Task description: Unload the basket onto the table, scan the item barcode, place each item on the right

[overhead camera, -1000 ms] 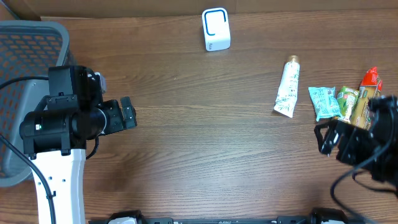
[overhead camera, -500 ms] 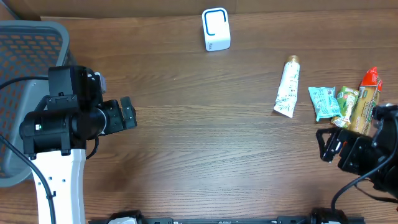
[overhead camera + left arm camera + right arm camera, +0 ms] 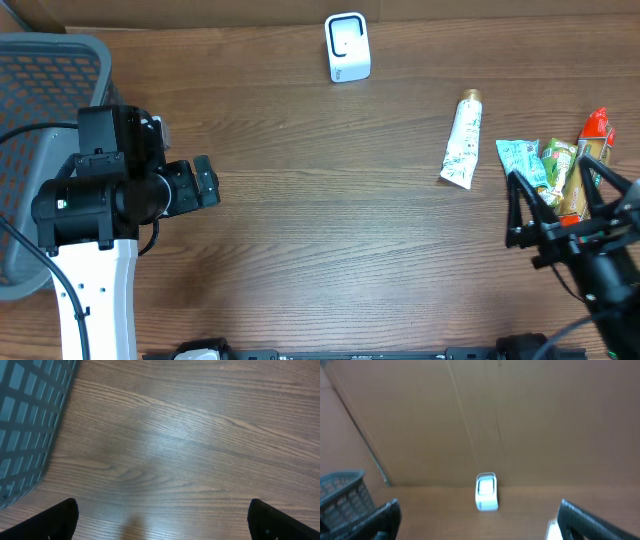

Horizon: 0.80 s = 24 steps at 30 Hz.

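The white barcode scanner [image 3: 347, 47] stands at the back of the table and shows small and blurred in the right wrist view [image 3: 486, 491]. The items lie at the right: a white tube [image 3: 463, 140], a teal packet [image 3: 518, 163], a green packet [image 3: 557, 163] and a red-capped pack [image 3: 593, 140]. My right gripper [image 3: 562, 195] is open, raised over the near ends of the packets and facing the back wall, holding nothing [image 3: 480, 522]. My left gripper [image 3: 205, 183] hangs open over bare wood at the left [image 3: 162, 527].
A grey mesh basket [image 3: 50, 60] fills the far left, and its corner shows in the left wrist view [image 3: 25, 420]. A brown cardboard wall [image 3: 485, 420] closes the back of the table. The white tube's end [image 3: 551, 531] peeks in low on the right.
The right gripper has swung up from pointing mostly down near the table's right edge to pointing towards the back, its fingers now spread over the packets. The left arm has stayed still.
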Available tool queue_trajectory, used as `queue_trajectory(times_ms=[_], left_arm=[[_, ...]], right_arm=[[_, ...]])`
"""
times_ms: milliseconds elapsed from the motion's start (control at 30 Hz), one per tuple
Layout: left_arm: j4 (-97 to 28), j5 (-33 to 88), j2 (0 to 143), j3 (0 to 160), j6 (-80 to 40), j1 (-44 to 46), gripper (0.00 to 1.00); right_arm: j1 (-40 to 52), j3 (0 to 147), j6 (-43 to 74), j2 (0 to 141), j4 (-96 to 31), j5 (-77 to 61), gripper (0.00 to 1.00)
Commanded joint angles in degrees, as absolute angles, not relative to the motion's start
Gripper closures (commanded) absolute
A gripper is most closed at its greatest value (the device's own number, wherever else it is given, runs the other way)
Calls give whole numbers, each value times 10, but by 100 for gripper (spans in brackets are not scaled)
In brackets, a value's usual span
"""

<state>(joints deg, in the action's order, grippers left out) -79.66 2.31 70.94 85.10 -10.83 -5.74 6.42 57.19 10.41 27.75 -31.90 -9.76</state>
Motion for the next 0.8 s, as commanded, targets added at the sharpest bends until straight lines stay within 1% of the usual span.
queue_trajectory(times_ms=[0, 100, 200, 400, 600, 767], left_arm=[[-795, 25, 709, 856, -118, -59, 0], [-795, 25, 709, 856, -118, -59, 0], [-795, 25, 709, 856, -118, -59, 0], [-795, 25, 709, 856, -118, -59, 0], [-795, 25, 709, 856, -118, -59, 1], [-795, 25, 709, 856, -118, -59, 0]], right_arm=[[81, 465, 104, 234, -249, -73, 0], [96, 371, 104, 188, -179, -37, 0], [107, 286, 104, 142, -137, 2, 0], [109, 164, 103, 80, -87, 45, 0], [109, 80, 104, 34, -56, 64, 0], [109, 43, 104, 16, -52, 66, 0]])
